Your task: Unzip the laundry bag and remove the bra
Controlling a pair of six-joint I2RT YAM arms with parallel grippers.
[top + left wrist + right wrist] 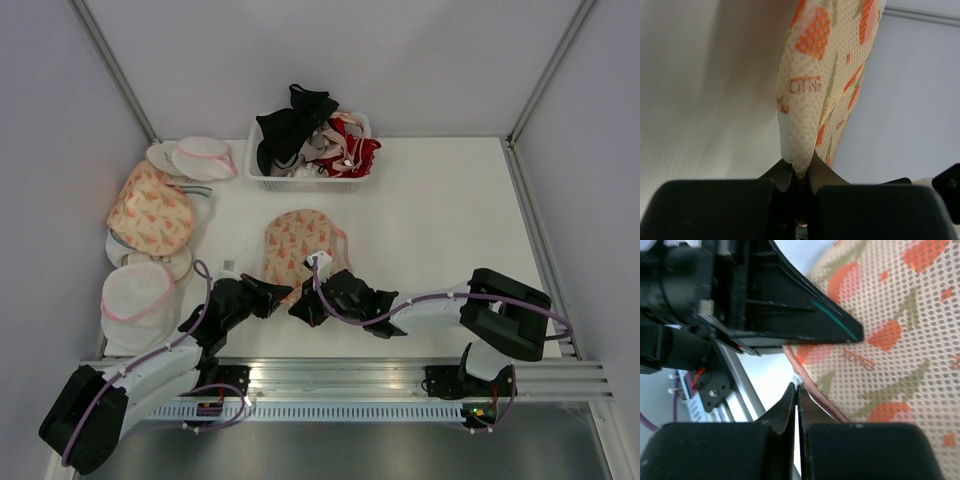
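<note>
So laundry bag (298, 243) near edge pinched by L hand (800, 171), R hand (797, 389).

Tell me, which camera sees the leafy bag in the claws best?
The top external view: the leafy bag shows nearly whole there, oval on the table. The left wrist view shows only a pinched fold, the right wrist view only a patch of mesh and pink rim.

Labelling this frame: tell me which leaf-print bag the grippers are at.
The laundry bag mid-table, left gripper pinching its near edge; the other printed bag lies far left, untouched.
</note>
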